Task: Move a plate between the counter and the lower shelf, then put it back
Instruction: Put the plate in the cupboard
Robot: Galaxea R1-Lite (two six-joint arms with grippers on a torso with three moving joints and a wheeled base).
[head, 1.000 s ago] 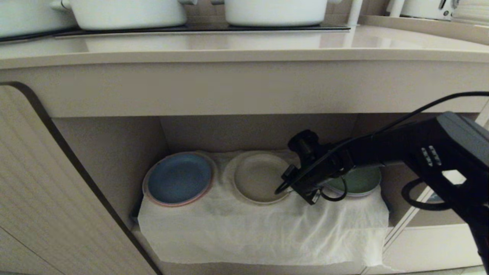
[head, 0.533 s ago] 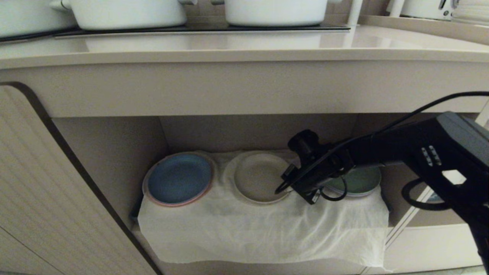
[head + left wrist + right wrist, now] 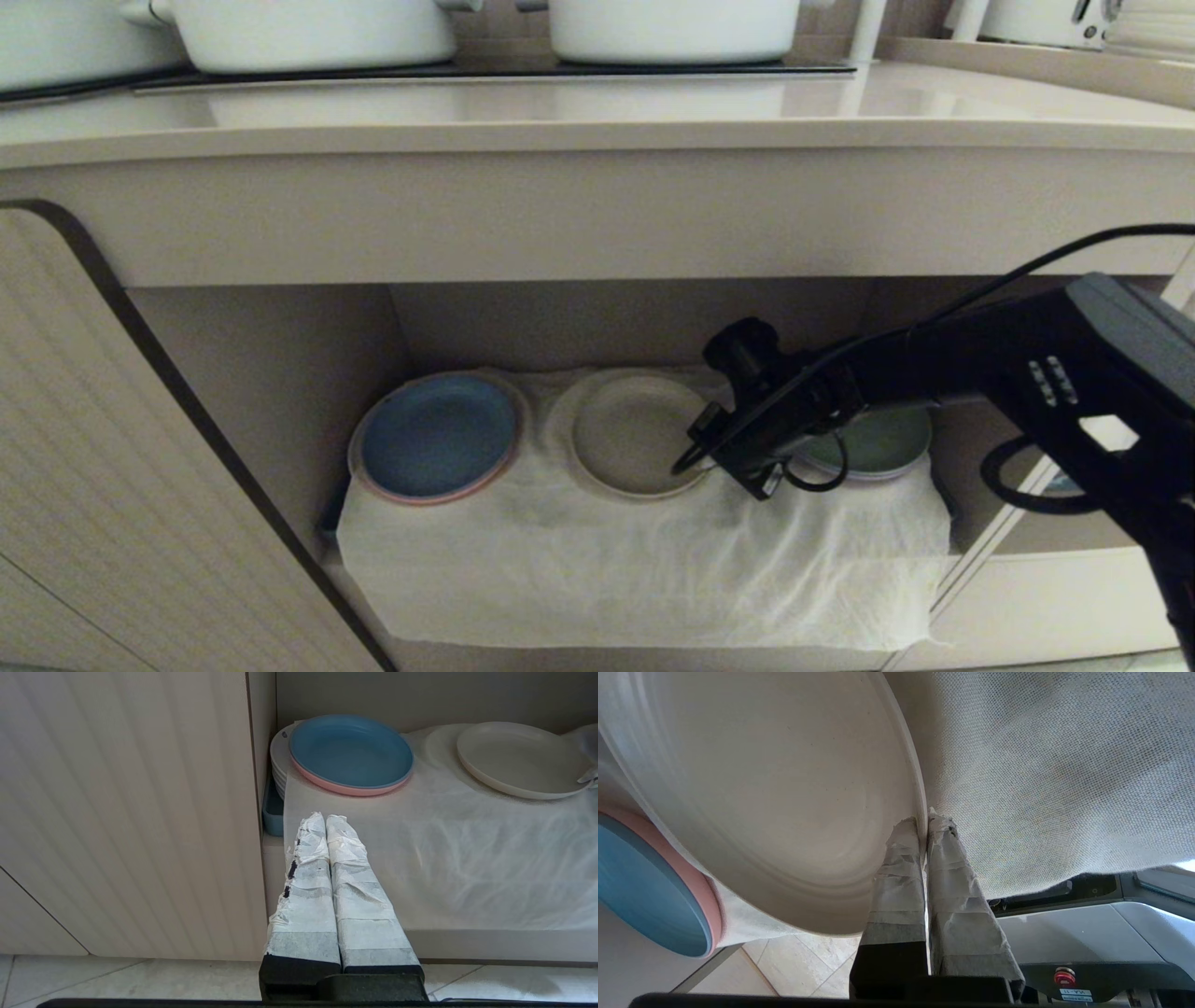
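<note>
The cream plate [image 3: 627, 431] lies flat on the white cloth [image 3: 635, 560] that drapes the lower shelf [image 3: 280, 373], between a blue plate and a green one. My right gripper [image 3: 695, 457] reaches into the shelf from the right. In the right wrist view the right gripper [image 3: 923, 821] is shut on the plate [image 3: 784, 788] at its near right rim, one taped finger inside the rim and one outside. My left gripper [image 3: 325, 817] hangs shut and empty, low in front of the shelf's left corner. The counter [image 3: 597, 121] runs above the shelf.
A blue plate [image 3: 439, 437] on a pink one sits at the shelf's left, a green plate [image 3: 882, 439] at its right behind my arm. The ribbed cabinet door [image 3: 112, 485] stands open on the left. Three white pots [image 3: 308, 33] stand on the hob above.
</note>
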